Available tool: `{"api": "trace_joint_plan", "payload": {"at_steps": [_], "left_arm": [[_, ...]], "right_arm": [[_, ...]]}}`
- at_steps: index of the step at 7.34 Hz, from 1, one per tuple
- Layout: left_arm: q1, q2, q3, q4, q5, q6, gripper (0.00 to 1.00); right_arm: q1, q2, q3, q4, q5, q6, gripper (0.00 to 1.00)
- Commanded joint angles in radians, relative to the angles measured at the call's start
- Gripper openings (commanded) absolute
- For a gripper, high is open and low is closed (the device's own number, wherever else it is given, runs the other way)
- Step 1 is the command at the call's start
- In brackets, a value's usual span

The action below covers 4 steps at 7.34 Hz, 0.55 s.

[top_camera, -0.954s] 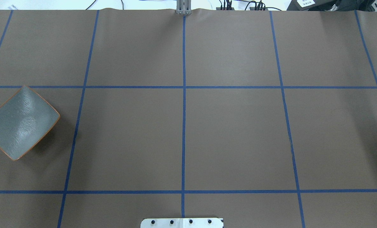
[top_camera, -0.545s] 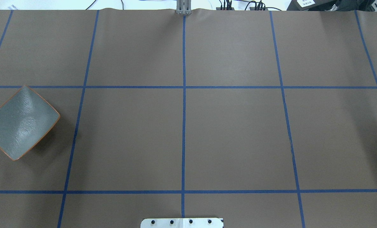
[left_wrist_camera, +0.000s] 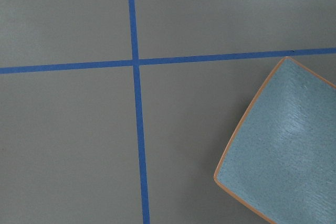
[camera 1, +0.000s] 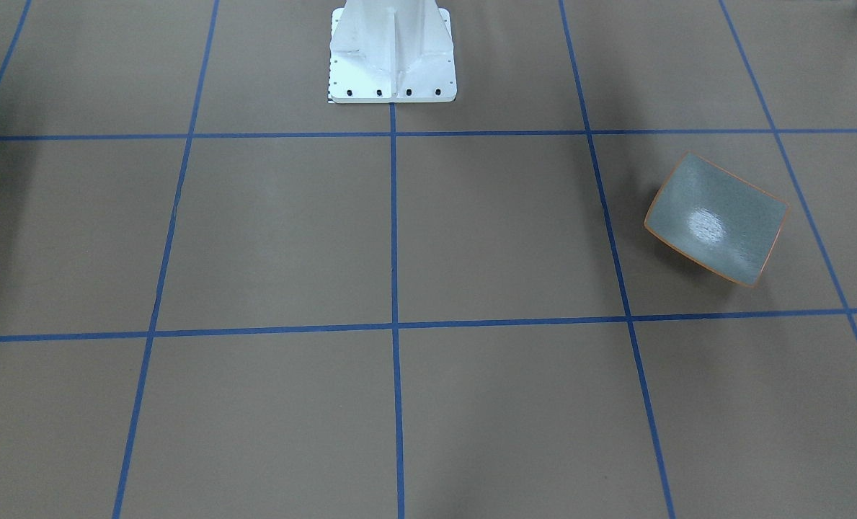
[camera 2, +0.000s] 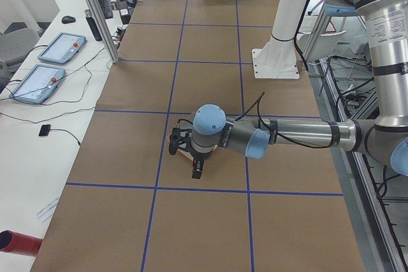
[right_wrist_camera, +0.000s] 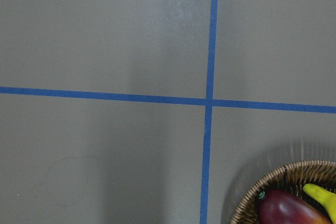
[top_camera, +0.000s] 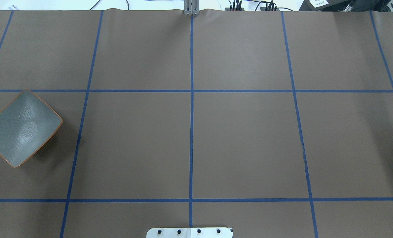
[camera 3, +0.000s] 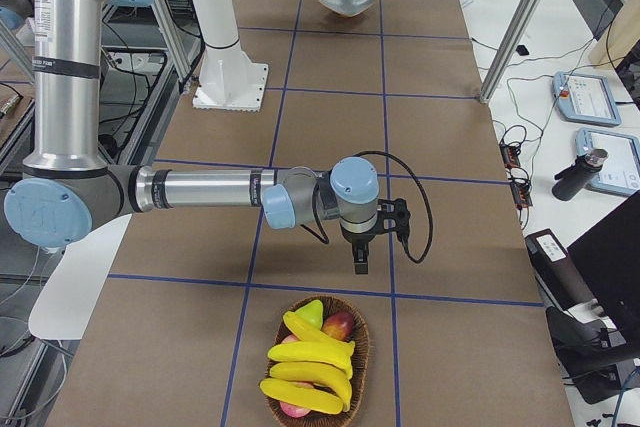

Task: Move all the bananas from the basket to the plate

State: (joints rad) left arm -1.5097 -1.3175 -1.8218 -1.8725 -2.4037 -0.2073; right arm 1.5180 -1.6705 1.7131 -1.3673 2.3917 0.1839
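**Bananas in basket, plate at the far end**

In the exterior right view the bananas [camera 3: 305, 367] lie in the wicker basket [camera 3: 362, 345] at bottom centre, and the plate [camera 3: 347, 2] sits at top centre. The right gripper [camera 3: 360, 265] hangs just above the basket in the frame. The left gripper [camera 2: 196, 171] is mid-frame in the exterior left view. Both are spread open.

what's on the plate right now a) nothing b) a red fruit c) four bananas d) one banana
a: the plate shows only its bare grey-green surface in the overhead view, while the bananas lie in the basket at the table's other end.
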Motion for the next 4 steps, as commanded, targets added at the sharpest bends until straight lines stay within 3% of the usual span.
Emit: {"api": "trace_joint_plan", "payload": {"at_steps": [1, 4], "left_arm": [[0.000, -0.009, 0.006, -0.002, 0.001, -0.004, 1.00], [0.000, -0.011, 0.004, -0.004, 0.001, -0.032, 1.00]], "right_arm": [[0.001, -0.008, -0.009, 0.004, 0.024, 0.008, 1.00], [0.016, -0.035, -0.024, 0.005, -0.083, -0.077, 1.00]]}}
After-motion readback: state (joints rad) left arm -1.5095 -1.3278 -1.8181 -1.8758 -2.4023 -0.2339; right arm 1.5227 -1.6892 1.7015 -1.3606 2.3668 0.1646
